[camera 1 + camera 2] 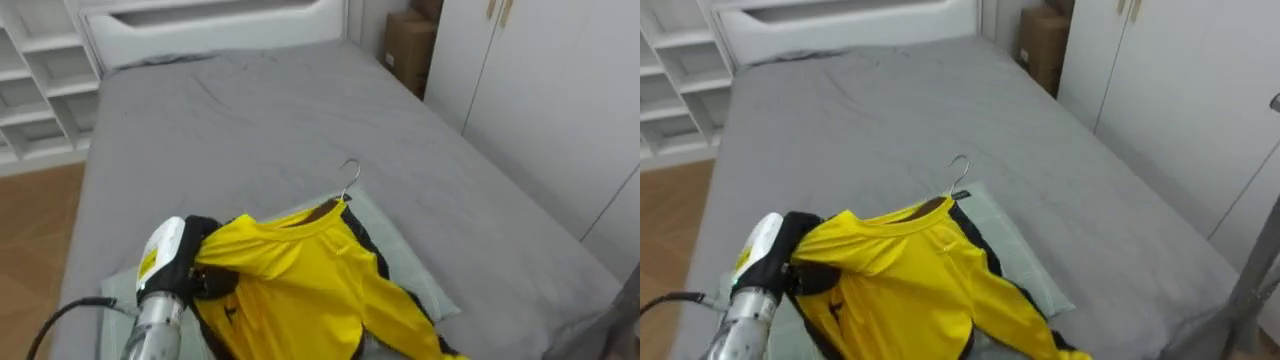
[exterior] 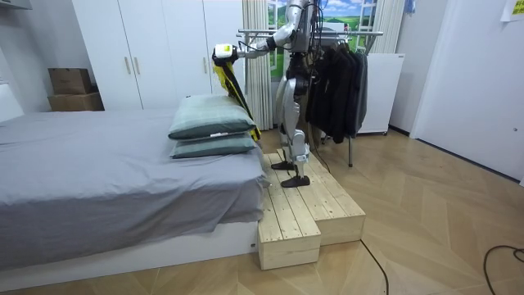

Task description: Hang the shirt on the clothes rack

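A yellow shirt (image 1: 300,280) with black trim sits on a wooden hanger whose metal hook (image 1: 350,180) points toward the bed's far end. My left hand (image 1: 185,262) comes in from the lower left and is curled round the shirt's shoulder, holding it up over a pale green pillow (image 1: 405,255). In the room view I stand on a wooden platform (image 2: 299,209) at the bed's end. There the left hand (image 2: 221,55) is stretched out over the stacked pillows (image 2: 211,116), and the shirt (image 2: 233,86) hangs down from it.
The grey bed (image 1: 260,120) stretches ahead to a white headboard. White shelves (image 1: 40,90) stand at the left; a cardboard box (image 1: 408,50) and wardrobe doors are at the right. Behind me a clothes rack (image 2: 327,33) holds dark garments (image 2: 340,90).
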